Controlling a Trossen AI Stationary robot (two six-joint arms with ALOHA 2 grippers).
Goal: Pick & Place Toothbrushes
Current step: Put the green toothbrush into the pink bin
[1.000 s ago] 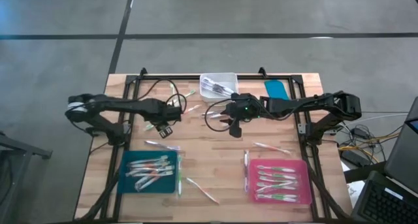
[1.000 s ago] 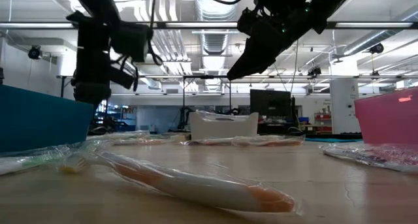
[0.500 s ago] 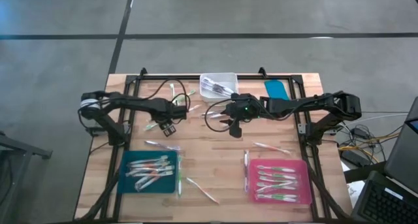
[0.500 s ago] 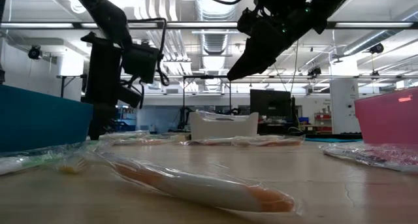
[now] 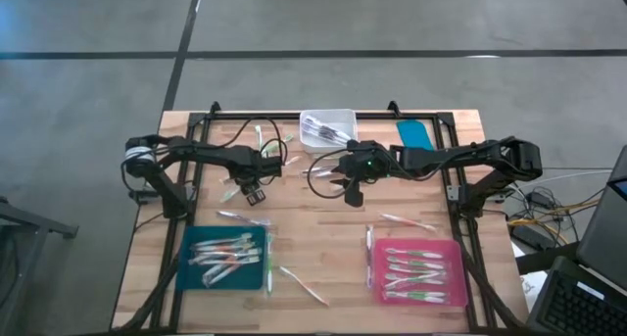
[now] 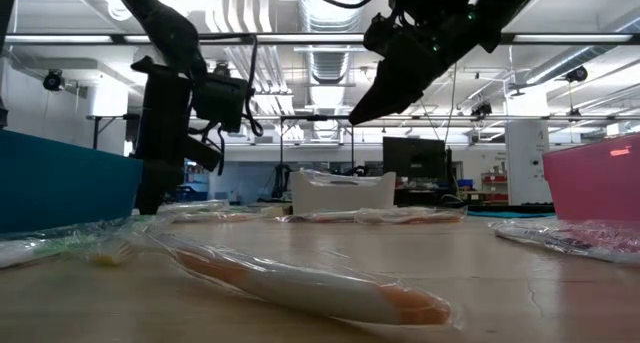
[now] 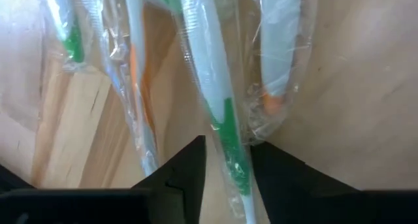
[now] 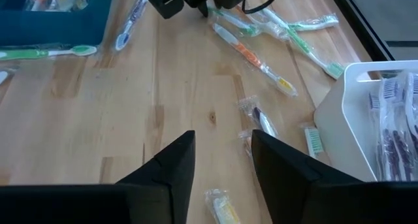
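Left gripper, fingers parted, sits low over a green toothbrush left of centre in the high view; the wrapped brush runs lengthwise through the gap rather than across it. Right gripper hangs mid-frame, fingers apart and empty, farther off. More toothbrushes fill the trays.

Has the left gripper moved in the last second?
Yes. In the high view the left gripper has shifted toward the white bin and now straddles a green-handled toothbrush.
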